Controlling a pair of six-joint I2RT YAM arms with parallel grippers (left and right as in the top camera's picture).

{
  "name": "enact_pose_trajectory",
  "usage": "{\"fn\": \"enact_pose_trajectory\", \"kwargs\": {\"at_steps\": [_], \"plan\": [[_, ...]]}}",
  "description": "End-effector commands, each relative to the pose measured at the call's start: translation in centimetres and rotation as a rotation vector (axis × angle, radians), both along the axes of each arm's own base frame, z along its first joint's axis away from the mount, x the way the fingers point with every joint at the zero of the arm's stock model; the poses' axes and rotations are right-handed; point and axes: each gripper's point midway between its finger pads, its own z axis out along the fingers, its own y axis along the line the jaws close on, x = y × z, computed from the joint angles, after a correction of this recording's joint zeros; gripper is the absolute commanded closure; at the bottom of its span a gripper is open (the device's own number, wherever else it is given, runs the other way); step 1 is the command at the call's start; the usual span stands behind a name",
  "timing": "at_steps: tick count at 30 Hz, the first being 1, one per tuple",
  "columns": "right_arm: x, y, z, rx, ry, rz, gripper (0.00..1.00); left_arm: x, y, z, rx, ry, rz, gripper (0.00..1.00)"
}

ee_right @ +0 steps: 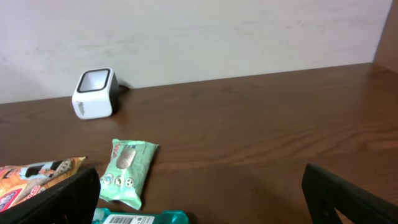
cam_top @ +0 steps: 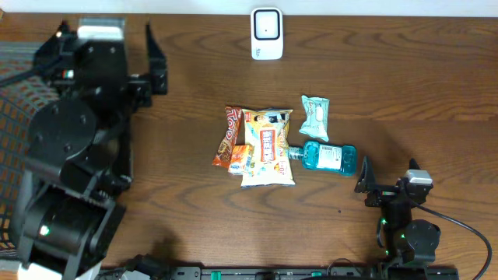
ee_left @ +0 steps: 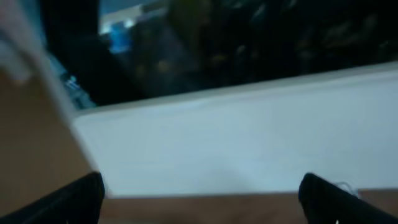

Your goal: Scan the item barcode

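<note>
the right end effector [ee_right: 202, 205] stands wide open with nothing between its fingers [ee_right: 59, 199]; both dark fingers sit low over the brown surface [ee_right: 267, 124], one at each lower corner of its wrist view. far ahead of it and off to its left, the white barcode scanner [ee_right: 94, 93] stands near the back edge of the surface, against the pale wall. nearer, ahead and still to the left, a green wipes pack [ee_right: 127, 171] lies flat. just beside the left finger lies a blue bottle [ee_right: 140, 218] on its side, only its upper edge showing there. further left of that finger is a heap of snack bags [cam_top: 261, 148], orange and yellow, overlapping one another; the neck of the bottle touches the heap in the overhead view. none of these items is held.

the left end effector [ee_left: 202, 208] is also spread wide and holds nothing. its wrist view is blurred: ahead of it are a white wall and a dark area above that. from overhead it is at the far left of the surface, well apart from the scanner and the heap, both of which lie off to its side.
</note>
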Motion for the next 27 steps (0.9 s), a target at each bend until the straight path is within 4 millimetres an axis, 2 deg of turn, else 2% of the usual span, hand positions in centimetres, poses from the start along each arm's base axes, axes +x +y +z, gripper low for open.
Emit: {"fn": "enact_pose_trajectory", "kwargs": {"at_steps": [1, 7, 11, 13, 14, 27], "plan": [[0.0, 0.1, 0.0, -0.007, 0.000, 0.003, 0.01, -1.1, 2.3, 0.3, 0.045, -0.001, 0.113, 0.00], [0.0, 0.1, 0.0, -0.007, 0.000, 0.003, 0.01, -3.3, 1.8, 0.7, 0.024, -0.026, 0.026, 0.00], [0.0, 0.1, 0.0, -0.007, 0.000, 0.003, 0.01, -6.7, 1.7, 1.3, -0.003, -0.084, -0.064, 0.00], [0.0, 0.1, 0.0, -0.007, 0.000, 0.003, 0.01, -8.0, 1.9, 1.6, -0.064, -0.116, -0.094, 0.00], [0.0, 0.1, 0.0, -0.007, 0.000, 0.003, 0.01, -9.2, 2.1, 1.7, -0.117, -0.140, -0.122, 0.00], [0.0, 0.1, 0.0, -0.007, 0.000, 0.003, 0.01, -16.9, 0.4, 1.1, -0.130, -0.231, -0.301, 0.00]]}}
